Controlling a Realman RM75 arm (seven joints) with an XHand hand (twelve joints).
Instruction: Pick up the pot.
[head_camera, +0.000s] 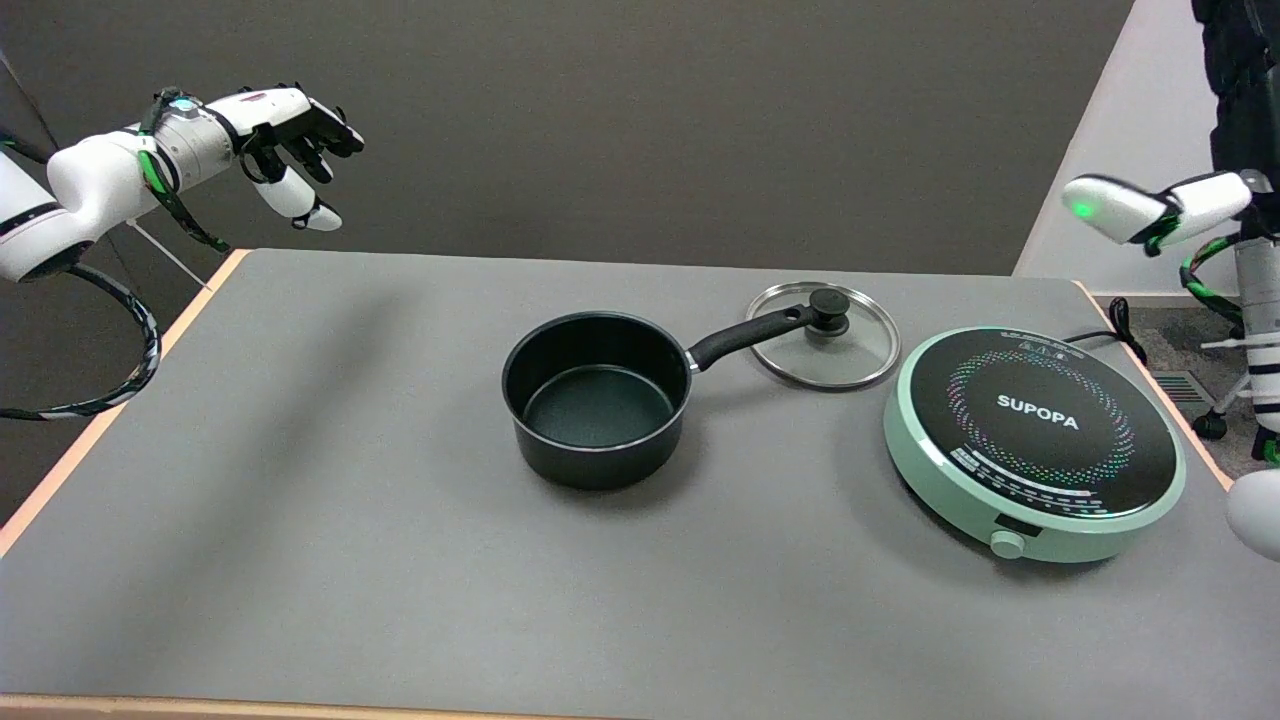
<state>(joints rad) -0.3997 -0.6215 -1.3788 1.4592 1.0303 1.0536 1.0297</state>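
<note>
A dark wall stands behind a wide grey tabletop (300, 560) with a pale wooden edge. Near the middle sits the pot (597, 398), black and upright, with nothing inside it. Its long black handle (745, 335) points away to the right and a bit toward the back. The tip of the handle reaches over a glass lid (826, 350) that lies flat just behind it. To the right of both is a round green cooker (1035, 440) with a black top.

The right arm (1150, 208) shows only in parts at the right edge, up in the air and well apart from the pot. Its hand is partly in view, and it is held wide open.

The pot has not been touched yet, so I think the reach is just starting. To do it well, the hand should come down over the middle of the handle, not the tip, so it does not bump the lid's knob. The fingers should wrap all the way round and squeeze hard, then lift straight up, keeping the pot level.
</note>
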